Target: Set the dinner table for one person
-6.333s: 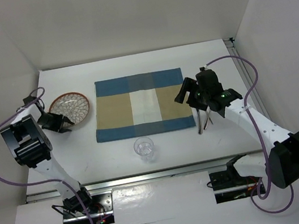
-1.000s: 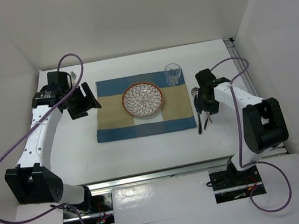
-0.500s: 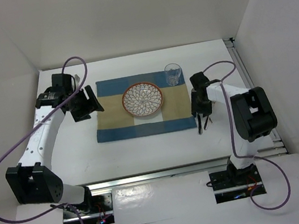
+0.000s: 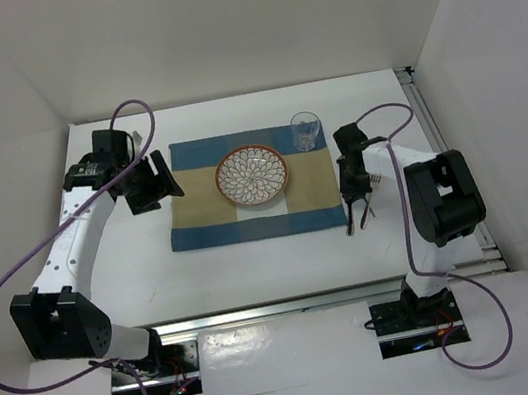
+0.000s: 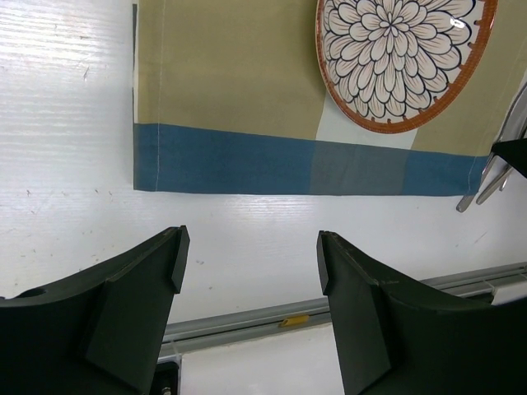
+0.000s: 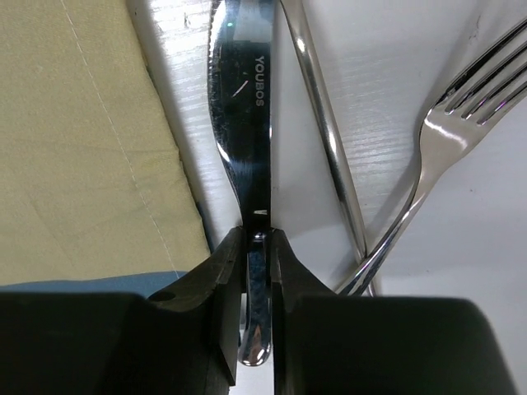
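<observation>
steel knife [image 6: 243,123] is pinched by its handle in the right gripper [image 6: 257,247], jaws almost together, just right of the placemat [image 4: 194,204]. left gripper [image 5: 251,251] hangs wide apart and empty, just left of the placemat. one plate [image 4: 252,174] sits mid-placemat, one glass [image 4: 306,131] on its far right corner. one fork [image 6: 461,123] and one thin handle [image 6: 325,123], maybe a spoon, lie right of the knife. the white dinner table [image 4: 254,260] has open room in front of the placemat.
</observation>
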Controlling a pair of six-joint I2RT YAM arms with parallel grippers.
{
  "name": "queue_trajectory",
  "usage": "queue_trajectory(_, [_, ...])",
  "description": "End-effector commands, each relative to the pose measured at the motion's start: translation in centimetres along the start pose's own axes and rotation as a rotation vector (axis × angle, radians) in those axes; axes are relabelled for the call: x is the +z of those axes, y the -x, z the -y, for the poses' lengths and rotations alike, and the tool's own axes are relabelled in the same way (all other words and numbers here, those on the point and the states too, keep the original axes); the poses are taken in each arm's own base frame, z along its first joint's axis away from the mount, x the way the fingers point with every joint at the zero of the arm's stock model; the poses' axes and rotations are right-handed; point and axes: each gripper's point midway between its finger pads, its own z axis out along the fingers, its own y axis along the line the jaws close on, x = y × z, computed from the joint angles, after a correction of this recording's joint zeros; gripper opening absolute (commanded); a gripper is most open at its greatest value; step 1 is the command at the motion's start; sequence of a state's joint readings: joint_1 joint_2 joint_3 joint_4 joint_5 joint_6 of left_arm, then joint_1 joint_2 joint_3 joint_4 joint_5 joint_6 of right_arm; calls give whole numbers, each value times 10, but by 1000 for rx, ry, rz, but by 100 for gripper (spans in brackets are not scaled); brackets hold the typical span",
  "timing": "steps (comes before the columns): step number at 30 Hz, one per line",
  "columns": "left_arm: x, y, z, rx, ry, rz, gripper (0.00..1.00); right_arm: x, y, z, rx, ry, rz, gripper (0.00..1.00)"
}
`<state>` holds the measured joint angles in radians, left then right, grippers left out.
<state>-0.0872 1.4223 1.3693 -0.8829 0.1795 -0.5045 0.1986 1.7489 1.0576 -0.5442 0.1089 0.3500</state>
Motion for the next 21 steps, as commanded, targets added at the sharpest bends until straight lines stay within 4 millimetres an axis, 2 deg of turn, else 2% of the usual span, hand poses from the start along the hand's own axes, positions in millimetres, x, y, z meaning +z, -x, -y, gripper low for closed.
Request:
queue_trajectory(1, [3, -1, 3, 12, -10, 4, 81, -19, 25, -6, 6, 9, 73, 9])
queue_trajectory(6, [2, 2, 9, 25, -22, 16, 81, -58, 50, -9, -3, 31, 154, 9])
queue_trajectory(11, [5, 0, 11, 31, -22, 4, 81, -78, 64, -15, -18, 59, 181, 9])
queue_trajectory(13, [5, 0, 11, 31, -22, 4, 81, -87, 68, -30, -51, 96, 193, 9])
queue_trajectory(14, [5, 0, 11, 22, -22, 4, 81, -84, 67, -30, -53, 90, 177, 9])
queue_trajectory(15, [5, 0, 11, 21, -22, 4, 81, -87, 69, -41, -73, 105, 187, 9])
queue_trajectory(17, [5, 0, 11, 21, -22, 4, 81, -82, 64, -49, -104, 108, 152, 9])
queue_trajectory(21, [3, 2, 13, 23, -26, 12, 81, -74, 63, -59, -136, 86, 137, 9])
